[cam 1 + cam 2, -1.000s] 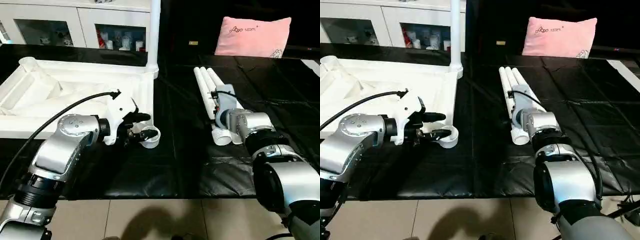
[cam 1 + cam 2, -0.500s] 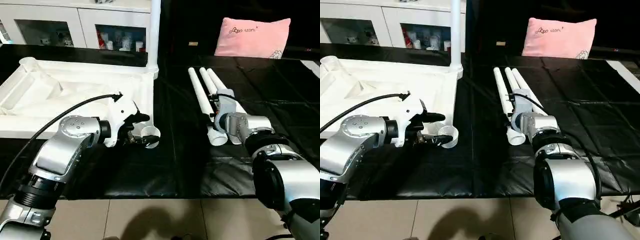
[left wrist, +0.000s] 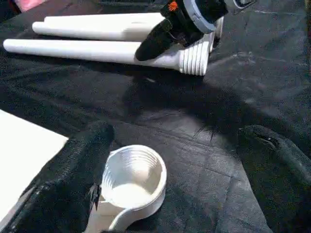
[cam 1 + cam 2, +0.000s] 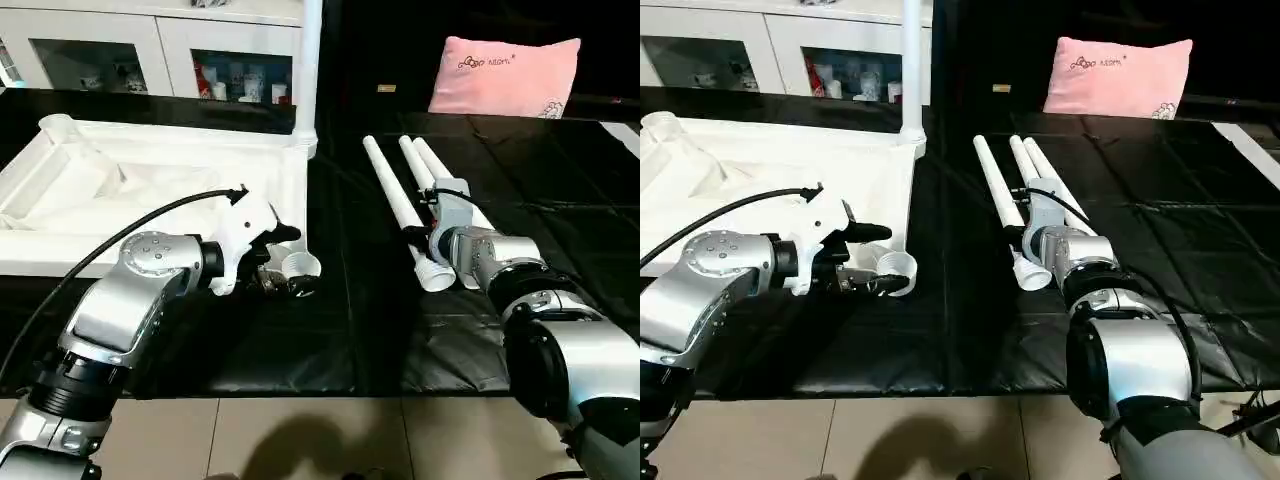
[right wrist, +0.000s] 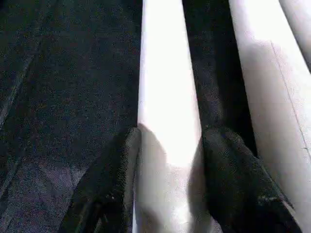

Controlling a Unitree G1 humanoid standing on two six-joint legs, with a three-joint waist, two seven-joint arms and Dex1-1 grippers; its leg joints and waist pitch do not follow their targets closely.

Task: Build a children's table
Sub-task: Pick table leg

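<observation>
Right gripper (image 5: 167, 187) pinches one white tube leg (image 4: 395, 195) near its threaded end; black fingers (image 5: 112, 184) press both sides of the tube. That leg is angled away from the two other legs (image 4: 432, 172), which lie side by side just beside it on the black mat (image 4: 560, 200). Bare mat runs wide to the right of the legs, up to the pink pillow (image 4: 505, 75) at the far edge.

Left gripper (image 3: 172, 184) spread wide, its fingers (image 3: 73, 174) straddling the round corner socket (image 3: 133, 174) at the near right corner of the upside-down tabletop (image 4: 120, 190). One finger sits touching or just beside the socket rim, the other well apart over mat. A strip of open mat lies between socket and the held leg's threaded end.

One leg (image 4: 308, 60) stands upright in the far right corner socket. Tabletop's raised rim borders the mat gap. White cabinet (image 4: 150, 50) behind. Tiled floor (image 4: 300, 440) below the mat's near edge.
</observation>
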